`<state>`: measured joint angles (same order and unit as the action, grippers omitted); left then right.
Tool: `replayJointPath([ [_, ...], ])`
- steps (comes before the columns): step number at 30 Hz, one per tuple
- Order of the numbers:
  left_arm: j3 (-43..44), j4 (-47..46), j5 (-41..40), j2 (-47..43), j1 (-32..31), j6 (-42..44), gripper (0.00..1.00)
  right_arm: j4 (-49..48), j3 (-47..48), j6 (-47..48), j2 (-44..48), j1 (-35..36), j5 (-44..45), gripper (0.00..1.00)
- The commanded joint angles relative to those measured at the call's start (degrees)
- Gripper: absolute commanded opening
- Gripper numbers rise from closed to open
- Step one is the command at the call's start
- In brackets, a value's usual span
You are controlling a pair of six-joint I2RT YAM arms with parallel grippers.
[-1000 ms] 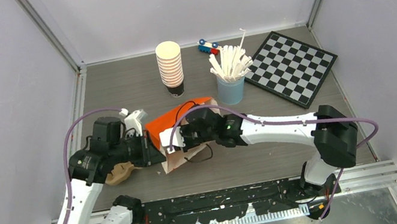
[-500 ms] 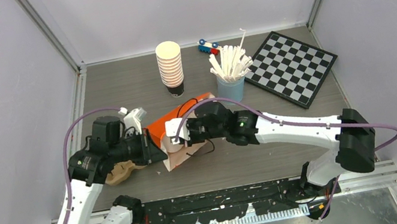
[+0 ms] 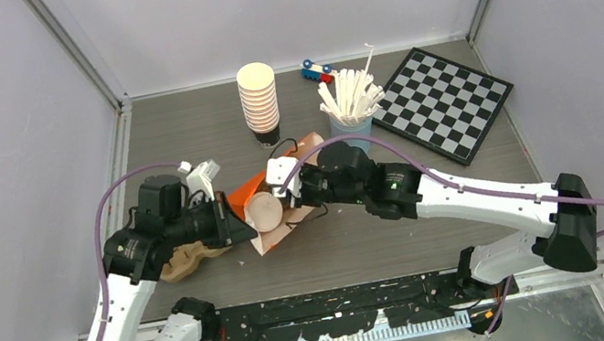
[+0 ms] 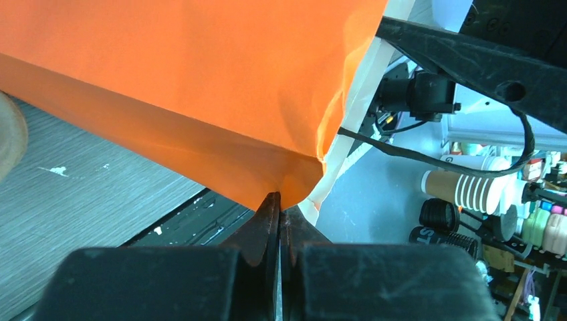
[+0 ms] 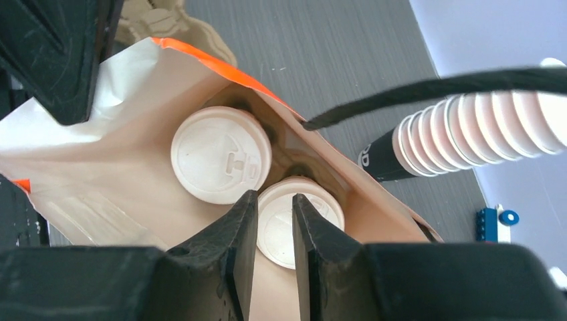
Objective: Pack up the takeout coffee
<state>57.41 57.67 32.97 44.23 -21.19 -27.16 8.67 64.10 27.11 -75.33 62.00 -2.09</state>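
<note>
An orange paper bag (image 3: 245, 195) lies tilted on the table with its mouth open. My left gripper (image 4: 274, 198) is shut on the bag's lower edge (image 4: 200, 80), seen as (image 3: 237, 228) from above. In the right wrist view, two takeout coffee cups stand side by side inside the bag (image 5: 134, 174). One white lid (image 5: 220, 155) is in full view. The other lid (image 5: 331, 212) sits just below my right gripper (image 5: 274, 194). Its jaws are a little apart with nothing between them. From above, the right gripper (image 3: 283, 200) is at the bag's mouth beside a round lid (image 3: 265, 211).
A tall stack of lidless cream cups (image 3: 258, 94) and a light-blue cup of white sticks (image 3: 352, 132) stand behind the bag. A checkerboard (image 3: 444, 100) lies at the back right, with a small toy car (image 3: 317, 70) nearby. A tan pulp piece (image 3: 184, 262) lies under the left arm.
The right arm has drawn back, its elbow swinging right, and its jaws have parted slightly. A round lid now shows at the bag's mouth. The left gripper keeps its pinch.
</note>
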Motion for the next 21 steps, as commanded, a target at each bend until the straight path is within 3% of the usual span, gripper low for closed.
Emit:
replayJointPath([
  [1,1.5,-4.7,2.9,-0.2,0.2,-3.7,0.0,-3.3,3.3,-5.3,3.7,-0.5,5.7,0.32],
  [14,-1.3,-10.7,1.0,-1.7,0.2,-15.2,0.0,-1.9,7.0,-14.7,6.4,-2.0,13.3,0.45],
  [21,-1.6,-10.0,-0.8,-0.9,0.2,-19.1,0.0,-0.9,8.5,-16.1,6.2,-2.5,15.6,0.46],
])
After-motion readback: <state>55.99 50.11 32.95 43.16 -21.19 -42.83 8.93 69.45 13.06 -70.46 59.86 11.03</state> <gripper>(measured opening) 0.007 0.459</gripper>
